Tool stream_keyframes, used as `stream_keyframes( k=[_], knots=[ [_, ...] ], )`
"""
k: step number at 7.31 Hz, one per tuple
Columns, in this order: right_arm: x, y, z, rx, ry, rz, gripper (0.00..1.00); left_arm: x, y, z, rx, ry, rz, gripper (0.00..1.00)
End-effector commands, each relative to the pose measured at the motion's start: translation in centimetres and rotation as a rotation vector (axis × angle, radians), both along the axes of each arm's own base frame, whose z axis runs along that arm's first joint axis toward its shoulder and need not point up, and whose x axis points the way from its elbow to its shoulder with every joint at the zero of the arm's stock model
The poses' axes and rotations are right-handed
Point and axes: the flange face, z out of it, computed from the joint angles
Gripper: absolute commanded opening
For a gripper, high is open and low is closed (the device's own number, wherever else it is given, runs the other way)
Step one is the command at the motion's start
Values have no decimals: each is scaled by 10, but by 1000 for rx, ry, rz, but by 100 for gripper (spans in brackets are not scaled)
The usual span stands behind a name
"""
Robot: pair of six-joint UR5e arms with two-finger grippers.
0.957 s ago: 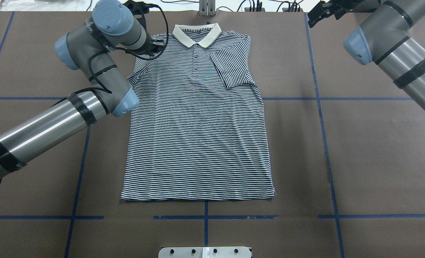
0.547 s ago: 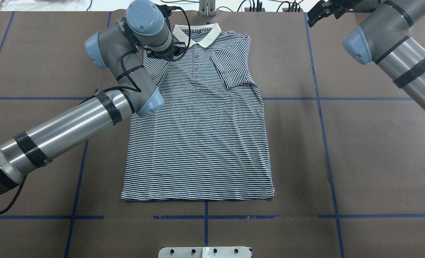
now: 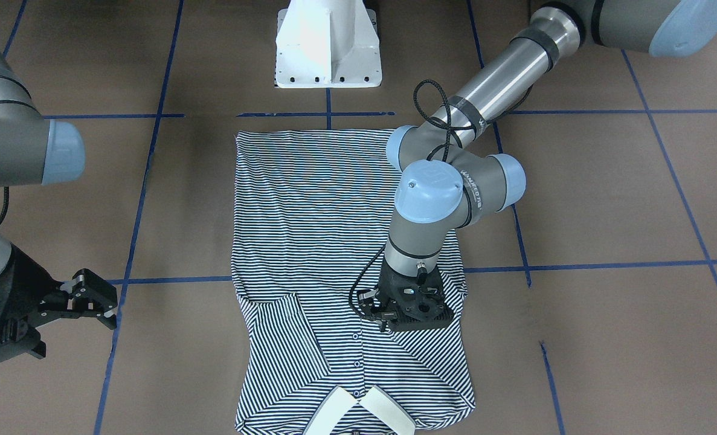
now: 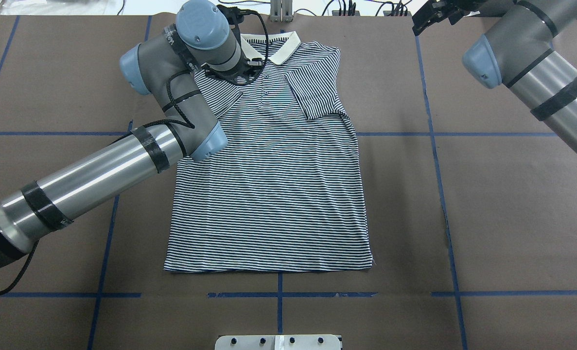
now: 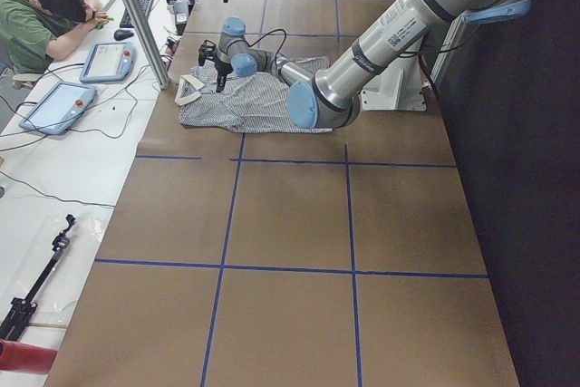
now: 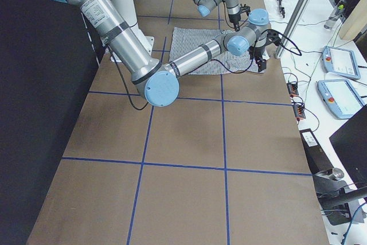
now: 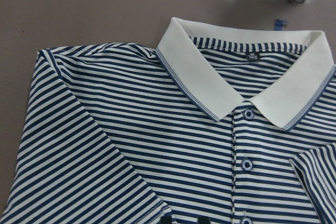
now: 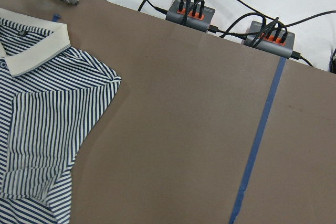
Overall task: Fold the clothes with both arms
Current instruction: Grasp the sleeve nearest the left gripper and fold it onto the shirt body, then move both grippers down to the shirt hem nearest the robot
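Note:
The striped polo shirt lies flat and face up on the brown table, with its cream collar at the far edge. It also shows in the front view and in the left wrist view. Its right-hand sleeve is folded in over the chest. My left gripper points down beside the placket. It has just let go of the other sleeve, which is folded inward. My right gripper is open and empty. It hovers off the shirt near the table's far right corner.
The white pedestal base stands at the table's near edge. Blue tape lines cross the table. A metal post and cable hubs sit behind the collar. An operator sits by tablets at a side desk.
My left arm has swung right from the shirt's left shoulder toward the placket, and the left sleeve now lies folded over the chest. The right arm has barely moved.

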Motion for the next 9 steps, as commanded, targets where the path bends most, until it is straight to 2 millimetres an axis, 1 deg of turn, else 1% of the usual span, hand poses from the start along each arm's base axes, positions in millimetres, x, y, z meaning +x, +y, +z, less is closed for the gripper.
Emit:
stream_keyframes(
  k=[1,2,3,4,5,6,7,8,9],
  knots=[
    [-51,58,-46,-114,-115,46,100,-39,42,19,38,26,56,100],
    [-83,105,-67,-169,-163,81,100,-70,68,18,59,2,73,100],
    [-116,171,-70,-217,-194,99,100,-101,102,20,70,13,82,100],
    [-138,238,-68,-277,-190,127,100,-132,139,34,86,36,94,100],
    [-154,307,-79,-296,-128,168,100,-156,172,43,83,71,137,100],
    [-171,357,-90,-363,-107,212,99,-163,205,60,67,73,157,100],
    [-192,392,-83,-401,-111,268,98,-164,246,80,25,85,184,100],
    [-204,411,-72,-384,-98,289,97,-159,275,88,-27,117,152,100],
    [-205,426,-55,-401,-173,277,97,-141,299,105,-73,129,117,100]
  ],
)
